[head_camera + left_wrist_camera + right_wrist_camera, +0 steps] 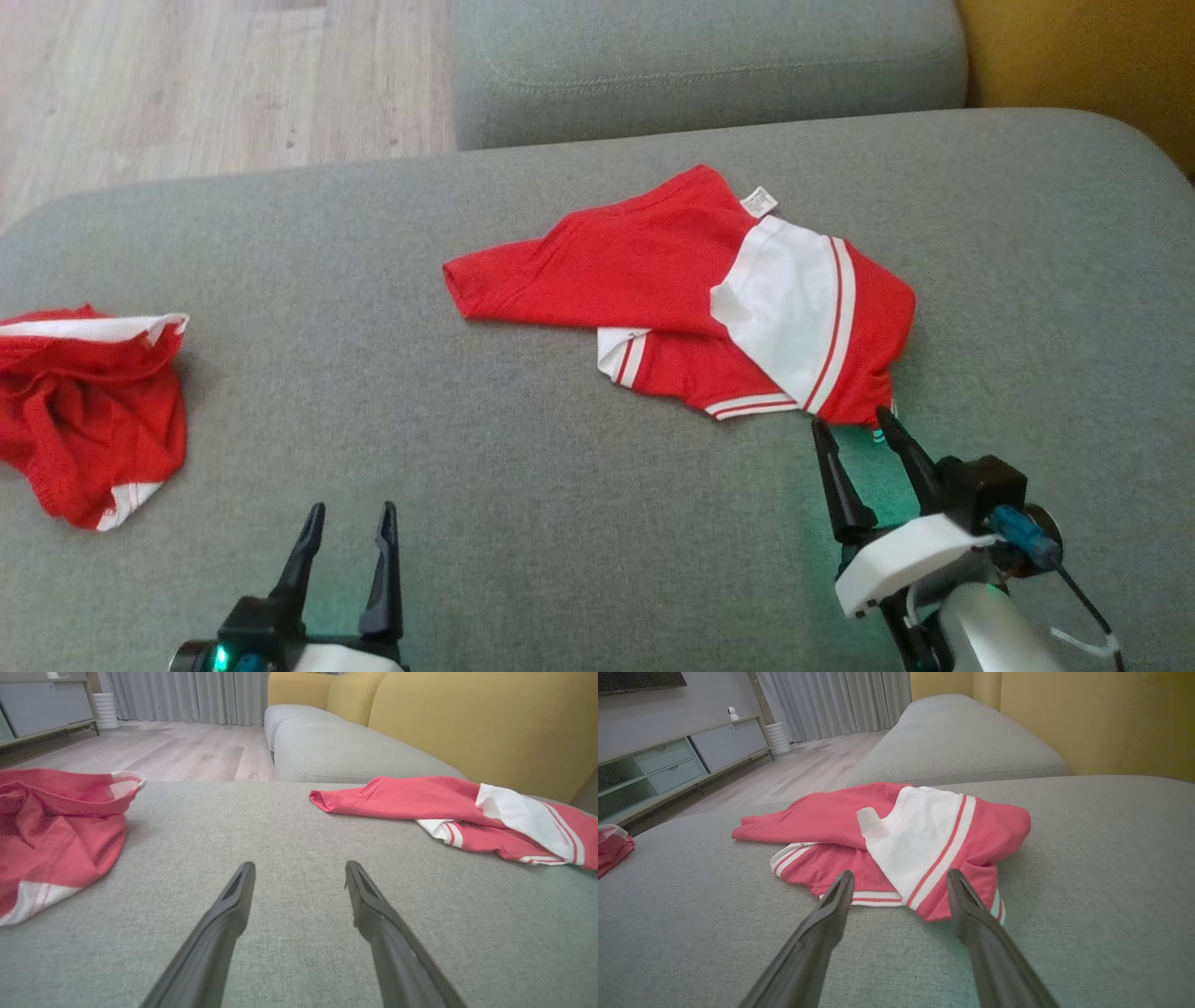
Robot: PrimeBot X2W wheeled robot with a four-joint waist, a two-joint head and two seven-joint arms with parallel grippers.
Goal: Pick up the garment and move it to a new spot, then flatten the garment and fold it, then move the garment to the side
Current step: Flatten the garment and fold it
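Observation:
The garment [672, 280] is a red shirt with white panels and red-and-white striped trim, lying loosely folded over itself on the grey sofa seat [560, 523], right of centre. In the head view my right gripper [850, 420] stands open with its fingertips at the garment's near right corner, nothing between them. The right wrist view shows the garment [924, 830] just past the open right gripper [901, 874], whose tips straddle the striped hem. My left gripper [353, 509] is open over bare cushion at the lower left, well away from the garment [420, 798], and the left wrist view shows that gripper [300, 865] empty.
A second crumpled red-and-white garment [84, 411] lies at the seat's far left edge, also seen as a red heap [56, 821]. Another grey cushion [700, 65] sits behind, a yellow backrest [1074, 56] to the right, and wooden floor [187, 84] beyond the left edge.

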